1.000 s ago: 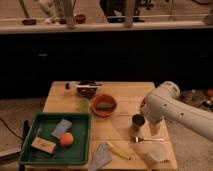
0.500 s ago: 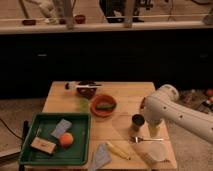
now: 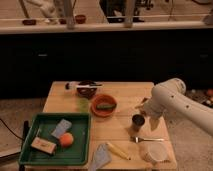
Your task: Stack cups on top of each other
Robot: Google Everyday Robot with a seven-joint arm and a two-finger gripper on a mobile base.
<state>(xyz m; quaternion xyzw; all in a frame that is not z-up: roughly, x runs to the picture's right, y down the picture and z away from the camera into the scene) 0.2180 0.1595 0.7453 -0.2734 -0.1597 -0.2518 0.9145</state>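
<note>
Arm (image 3: 172,100) barely moved; tool (image 3: 146,115) beside tumbler (image 3: 137,123) (right).

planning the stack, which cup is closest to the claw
The dark metal tumbler, beside the claw at the table's right; the pale green cup sits past the orange bowl.

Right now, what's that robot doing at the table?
The robot's white arm has its gripper down beside the dark metal tumbler, just to its right on the wooden table. The pale green cup stands apart, left of the orange bowl. The cups are not stacked yet.
</note>
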